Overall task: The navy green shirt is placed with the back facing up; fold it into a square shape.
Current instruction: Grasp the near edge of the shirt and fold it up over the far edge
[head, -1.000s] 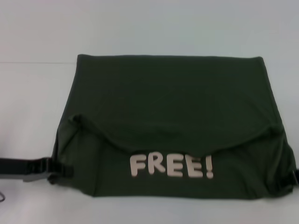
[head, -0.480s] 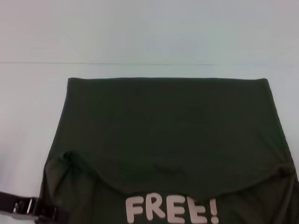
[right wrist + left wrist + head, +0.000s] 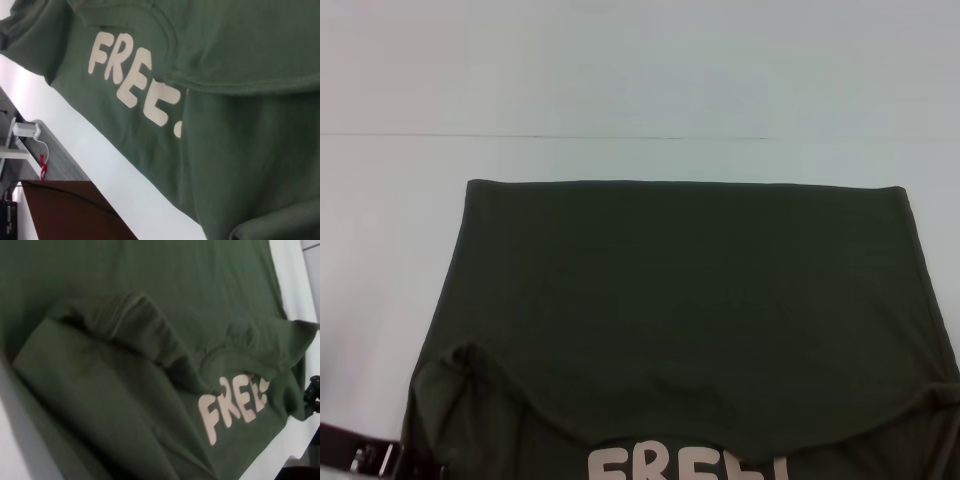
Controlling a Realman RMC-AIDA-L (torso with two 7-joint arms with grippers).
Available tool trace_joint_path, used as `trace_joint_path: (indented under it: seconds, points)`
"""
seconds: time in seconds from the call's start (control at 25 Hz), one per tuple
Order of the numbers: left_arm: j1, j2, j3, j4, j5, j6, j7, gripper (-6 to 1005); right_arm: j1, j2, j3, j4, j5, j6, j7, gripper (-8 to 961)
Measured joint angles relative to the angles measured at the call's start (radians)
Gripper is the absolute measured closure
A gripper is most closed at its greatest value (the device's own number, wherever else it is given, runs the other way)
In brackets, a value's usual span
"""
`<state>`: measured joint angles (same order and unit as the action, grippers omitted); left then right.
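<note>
The navy green shirt is seen mid-table, sides tucked in and far hem doubled toward its "FREE!" print, one fold judged left, while the left gripper and the right are closed on the shirt.

Left claw — black, blocky housing with shiny metal fittings, at the near left corner of the surface. Right claw — only a small black knobbly piece in the left wrist view. No cables or markings legible on either.
</note>
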<state>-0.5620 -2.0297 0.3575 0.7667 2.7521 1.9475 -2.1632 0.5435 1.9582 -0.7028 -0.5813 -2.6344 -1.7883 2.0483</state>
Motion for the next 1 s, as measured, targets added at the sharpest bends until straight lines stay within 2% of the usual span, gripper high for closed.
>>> trace_joint_path:
  seconds: [0.16,0.4,0.56,0.8,1.0]
  points:
    - [-0.015,0.009,-0.028,-0.006,-0.053,0.004,0.001,950,-0.002,-0.001,0.045,-0.003,0.041,-0.035,-0.031,923]
    - [-0.051,0.037,-0.11,-0.019,-0.178,-0.015,0.004,950,-0.004,-0.029,0.208,-0.001,0.103,-0.084,-0.042,924]
    - [-0.073,0.057,-0.186,-0.046,-0.268,-0.082,-0.004,950,-0.003,-0.049,0.335,0.001,0.132,-0.073,0.012,924]
    - [-0.082,0.064,-0.215,-0.115,-0.361,-0.246,-0.003,950,-0.004,-0.074,0.432,0.044,0.195,0.022,0.114,924]
    - [-0.083,0.055,-0.209,-0.16,-0.407,-0.382,0.006,951,0.001,-0.078,0.443,0.088,0.282,0.161,0.173,924]
